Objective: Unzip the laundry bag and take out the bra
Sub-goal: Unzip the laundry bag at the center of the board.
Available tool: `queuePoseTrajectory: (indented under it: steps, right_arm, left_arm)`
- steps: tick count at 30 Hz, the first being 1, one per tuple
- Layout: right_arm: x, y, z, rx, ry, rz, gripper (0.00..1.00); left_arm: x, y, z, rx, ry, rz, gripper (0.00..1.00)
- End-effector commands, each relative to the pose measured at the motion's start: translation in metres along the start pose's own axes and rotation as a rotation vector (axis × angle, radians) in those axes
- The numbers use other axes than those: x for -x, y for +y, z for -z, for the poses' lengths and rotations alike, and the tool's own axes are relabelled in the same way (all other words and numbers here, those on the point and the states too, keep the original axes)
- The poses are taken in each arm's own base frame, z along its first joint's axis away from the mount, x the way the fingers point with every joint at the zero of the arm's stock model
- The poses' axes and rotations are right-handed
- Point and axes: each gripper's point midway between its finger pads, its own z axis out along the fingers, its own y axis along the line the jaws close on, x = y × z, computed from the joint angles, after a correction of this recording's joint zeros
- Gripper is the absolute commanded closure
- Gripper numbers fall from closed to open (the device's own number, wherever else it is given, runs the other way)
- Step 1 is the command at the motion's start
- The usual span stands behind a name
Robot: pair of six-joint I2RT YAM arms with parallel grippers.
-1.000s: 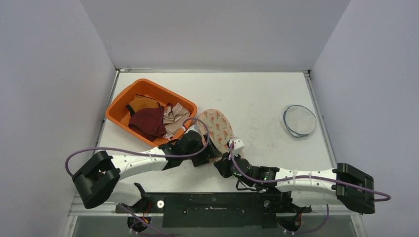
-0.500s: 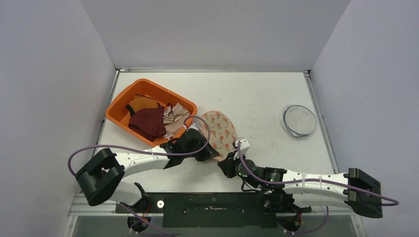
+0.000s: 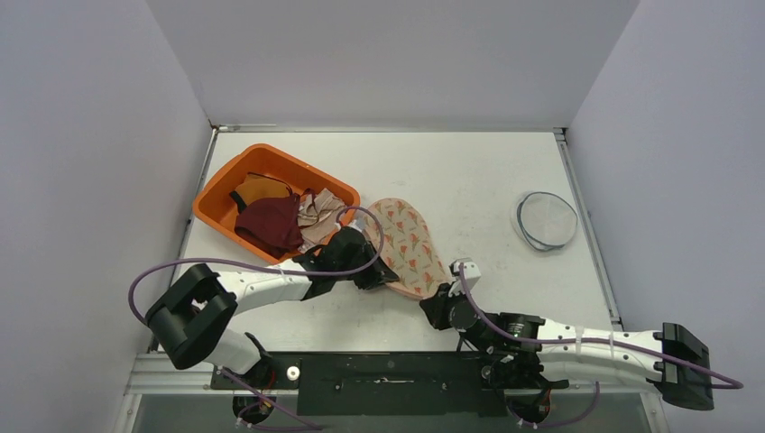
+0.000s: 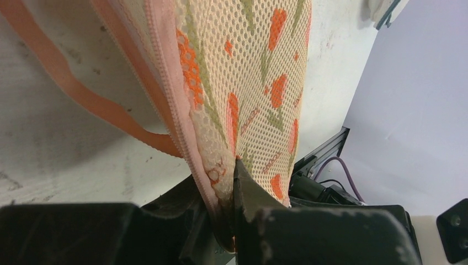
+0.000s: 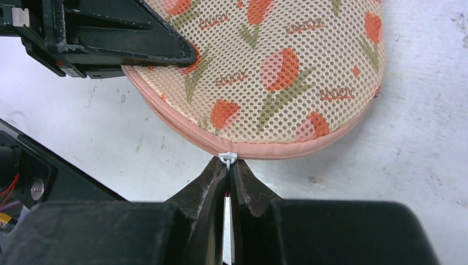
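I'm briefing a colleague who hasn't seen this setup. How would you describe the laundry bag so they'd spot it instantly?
On the white table, look just right of the orange tub of clothes. The laundry bag lies there, an oval mesh pouch. Unlike the grey-rimmed disc far right, it is cream with orange tulips and a pink zipper round its edge.

Top view: you look down from above and behind the arm bases, which sit at 6 o'clock. The whole table [image 3: 469, 171] is in frame, from far off.

Left wrist view: very near and low, aimed along the left hand [image 4: 223, 182] at the laundry bag [image 4: 248, 83] edge.

Right wrist view: near, facing down past the right hand [image 5: 228, 165] at the zipper pull [image 5: 227, 158].

All three share the bag. The right wrist view also catches the left hand's fingers [image 5: 138, 47] at 11 o'clock.
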Motion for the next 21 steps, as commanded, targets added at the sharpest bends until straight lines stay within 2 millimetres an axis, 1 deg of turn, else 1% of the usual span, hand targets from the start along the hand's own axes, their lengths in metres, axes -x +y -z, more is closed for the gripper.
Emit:
queuePoseTrajectory:
  steps: [1,3,6,7,8,9,11,13,14,15,17,20,21]
  right_arm:
    - [0.003,-0.018,0.004,-0.069,-0.038,-0.039,0.95]
    - [0.001,-0.018,0.005,-0.060,-0.037,-0.041,0.95]
    - [-0.003,-0.013,0.005,-0.017,-0.027,-0.025,0.95]
    - [-0.004,-0.011,0.004,-0.007,-0.022,-0.020,0.95]
    - [-0.004,-0.008,0.004,0.002,-0.022,-0.018,0.95]
    - [-0.003,-0.007,0.003,0.005,-0.022,-0.015,0.95]
    - [0.000,-0.002,0.003,0.018,-0.028,-0.013,0.95]
    - [0.004,0.004,0.002,0.036,-0.040,-0.014,0.95]
    - [0.006,0.007,0.002,0.046,-0.044,-0.014,0.95]
    - [0.008,0.010,0.001,0.052,-0.047,-0.007,0.95]
    - [0.012,0.018,-0.003,0.066,-0.052,0.006,0.95]
    - [0.016,0.030,-0.009,0.078,-0.043,0.037,0.95]
    - [0.016,0.033,-0.011,0.082,-0.037,0.047,0.95]
  left_arm:
    - [0.017,-0.031,-0.006,-0.081,-0.005,-0.117,1.00]
    - [0.017,-0.032,-0.012,-0.060,0.018,-0.158,1.00]
    - [0.022,-0.035,-0.024,-0.031,0.034,-0.225,1.00]
    - [0.024,-0.031,-0.029,0.001,0.043,-0.239,0.99]
    - [0.026,-0.030,-0.033,0.024,0.054,-0.251,0.96]
    - [0.027,-0.029,-0.036,0.037,0.063,-0.254,0.86]
    - [0.027,-0.033,-0.037,0.031,0.075,-0.251,0.63]
    - [0.025,-0.034,-0.034,0.015,0.073,-0.245,0.38]
    - [0.025,-0.034,-0.031,0.014,0.071,-0.239,0.27]
    - [0.025,-0.033,-0.027,0.017,0.068,-0.235,0.18]
    - [0.022,-0.028,-0.019,0.032,0.072,-0.229,0.10]
    - [0.016,-0.026,-0.003,0.026,0.081,-0.209,0.04]
    - [0.013,-0.024,0.002,0.022,0.081,-0.200,0.00]
